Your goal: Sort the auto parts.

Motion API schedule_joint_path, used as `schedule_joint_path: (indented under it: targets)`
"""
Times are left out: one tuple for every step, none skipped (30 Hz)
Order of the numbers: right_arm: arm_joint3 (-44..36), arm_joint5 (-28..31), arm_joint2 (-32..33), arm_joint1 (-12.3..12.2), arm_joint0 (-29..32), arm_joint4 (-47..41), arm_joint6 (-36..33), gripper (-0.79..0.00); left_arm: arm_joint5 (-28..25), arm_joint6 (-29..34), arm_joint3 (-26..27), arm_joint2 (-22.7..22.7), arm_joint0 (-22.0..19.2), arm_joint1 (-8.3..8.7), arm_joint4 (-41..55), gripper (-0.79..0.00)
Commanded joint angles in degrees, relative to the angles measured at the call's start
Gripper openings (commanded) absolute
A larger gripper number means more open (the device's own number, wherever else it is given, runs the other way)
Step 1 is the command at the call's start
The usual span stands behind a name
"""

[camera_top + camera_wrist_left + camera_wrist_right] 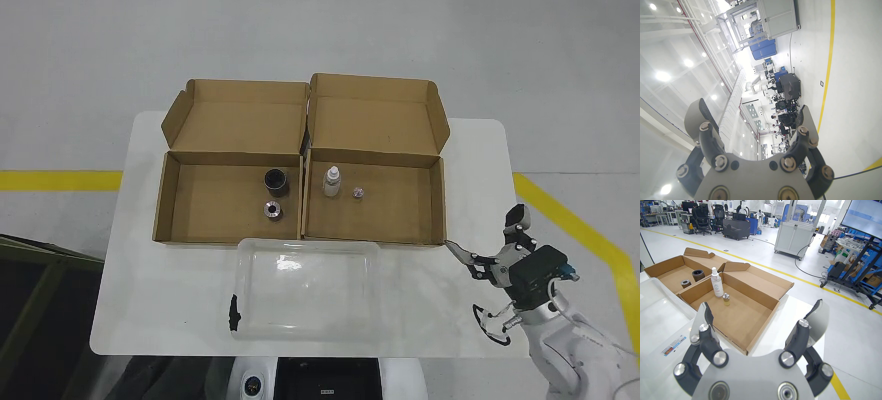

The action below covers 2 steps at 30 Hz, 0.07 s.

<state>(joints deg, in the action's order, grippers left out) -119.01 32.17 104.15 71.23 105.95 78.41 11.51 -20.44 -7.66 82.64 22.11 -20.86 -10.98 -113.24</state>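
Two open cardboard boxes sit side by side on the white table. The left box (pixel 165 200) holds a dark hollow cylinder (pixel 275 180) and a smaller dark ring part (pixel 272 209). In the right box (pixel 437 200) stand a white spray bottle (pixel 331 182) and a small metal fitting (pixel 360 192). My right gripper (pixel 472 285) hangs open and empty over the table's right side, just right of the right box (pixel 753 321) near its front corner, facing the bottle (pixel 716 283) and fitting (pixel 726 299). My left gripper (pixel 753 106) is open and empty, pointing up into the hall.
A clear plastic tray (pixel 240 290) lies in front of the boxes, with a small black piece (pixel 234 315) at its front left corner. Both box lids stand folded back at the far side. Bare table (pixel 470 150) shows right of the boxes.
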Motion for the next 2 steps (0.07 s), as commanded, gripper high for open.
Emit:
schedule_joint_path:
  targets:
    - [0.00,0.00,0.00,0.00,0.00,0.00,0.00,0.000,0.00,0.00,0.00,0.00,0.00,0.00,0.00,0.000]
    - [0.00,0.00,0.00,0.00,0.00,0.00,0.00,0.000,0.00,0.00,0.00,0.00,0.00,0.00,0.00,-0.001]
